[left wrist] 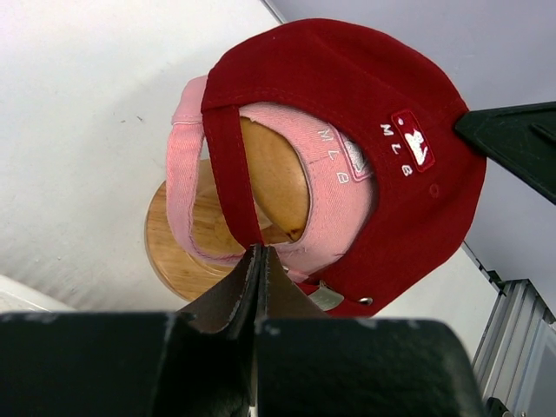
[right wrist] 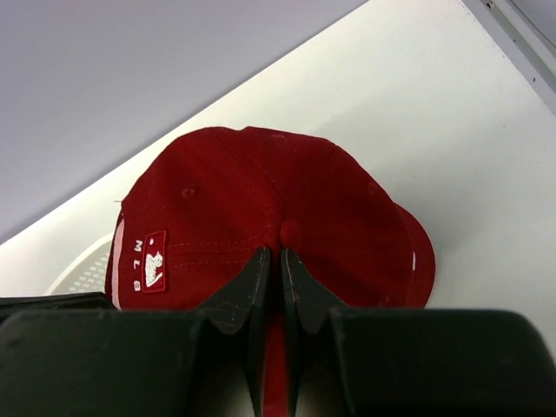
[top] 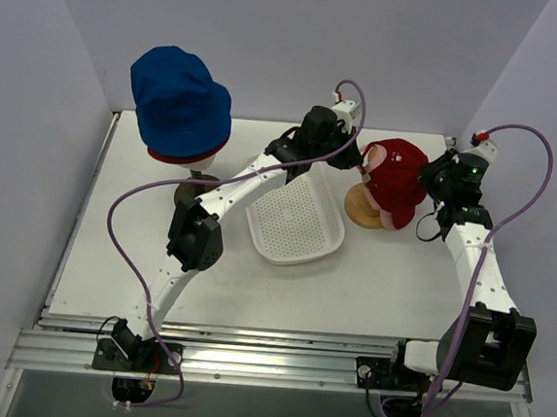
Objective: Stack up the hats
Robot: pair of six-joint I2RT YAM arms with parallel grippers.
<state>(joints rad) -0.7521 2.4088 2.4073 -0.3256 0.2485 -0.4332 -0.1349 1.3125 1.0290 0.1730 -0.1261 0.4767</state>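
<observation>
In the top view, the blue bucket hat (top: 181, 100) is seen on a mannequin head (top: 202, 169) at the back left of the table (top: 138, 255), with the rim of the dark red bucket hat (top: 183, 156) showing just beneath it. The red peaked cap (top: 396, 178) is set over the pink peaked cap (top: 371, 162) on a second head with a wooden base (top: 358, 212) at the back right. A white basket (top: 297, 222) lies between the two heads. The left fingers (top: 353, 157) and right fingers (top: 429, 188) are placed against opposite sides of the red cap.

In the left wrist view, the left fingers (left wrist: 254, 266) are pressed together on the back strap of the red peaked cap (left wrist: 347, 95), with the pink peaked cap (left wrist: 334, 204) underneath.

In the right wrist view, the right fingers (right wrist: 269, 266) are drawn narrow, and the crown fabric of the red peaked cap (right wrist: 252, 195) is pinched between them.
</observation>
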